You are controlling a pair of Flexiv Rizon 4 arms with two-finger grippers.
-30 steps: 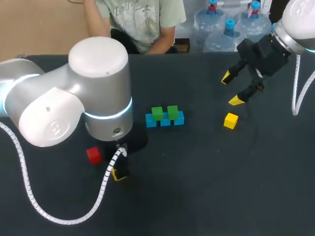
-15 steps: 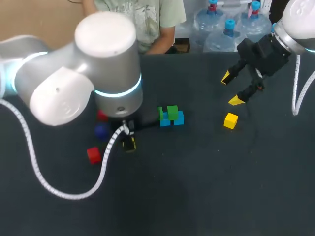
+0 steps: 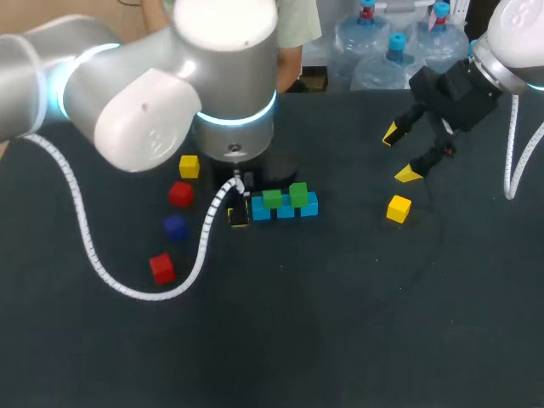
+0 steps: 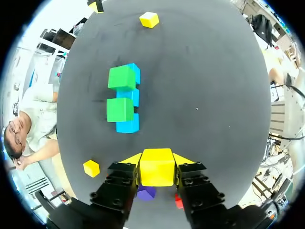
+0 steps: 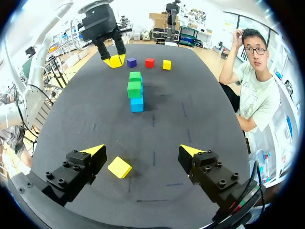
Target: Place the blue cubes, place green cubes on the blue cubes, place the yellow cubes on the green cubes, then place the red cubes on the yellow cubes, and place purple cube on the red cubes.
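Where the left gripper [image 4: 156, 160] is viewed from its wrist, its fingers are clamped on a held yellow cube [image 4: 156, 171], placed just at 9 o'clock of the blue row [image 3: 308, 206]. Two green cubes [image 3: 271, 199] are carried on that row. On the right gripper [image 3: 403, 155], fingers are set apart, at 12 o'clock of a loose yellow cube [image 3: 398, 208] on the bench [image 3: 340, 331]. Further at 9 o'clock are logged: two red cubes [image 3: 180, 194], a purple cube [image 3: 175, 226], a third yellow cube [image 3: 189, 167].
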